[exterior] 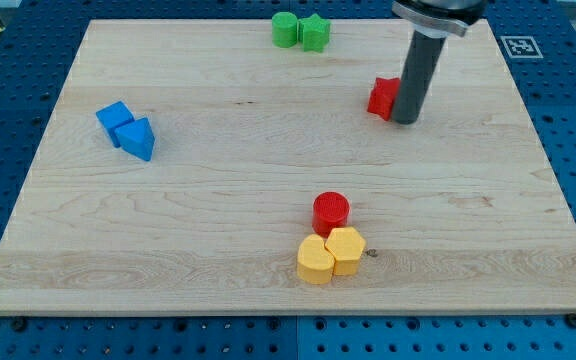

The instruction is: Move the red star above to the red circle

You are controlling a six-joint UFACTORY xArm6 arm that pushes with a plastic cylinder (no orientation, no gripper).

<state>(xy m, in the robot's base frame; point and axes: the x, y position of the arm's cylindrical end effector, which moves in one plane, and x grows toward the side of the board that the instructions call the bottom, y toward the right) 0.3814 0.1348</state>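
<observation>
The red star (381, 97) lies in the upper right part of the wooden board (218, 220), partly hidden by my rod. My tip (405, 120) rests on the board touching the star's right side. The red circle (331, 211) lies well below and a little to the left of the star, in the lower middle of the board, touching two yellow blocks beneath it.
Two yellow blocks (315, 261) (346, 248) sit side by side just below the red circle. Two green blocks (285, 29) (314, 32) sit at the top edge. Two blue blocks (115, 120) (138, 138) sit at the left.
</observation>
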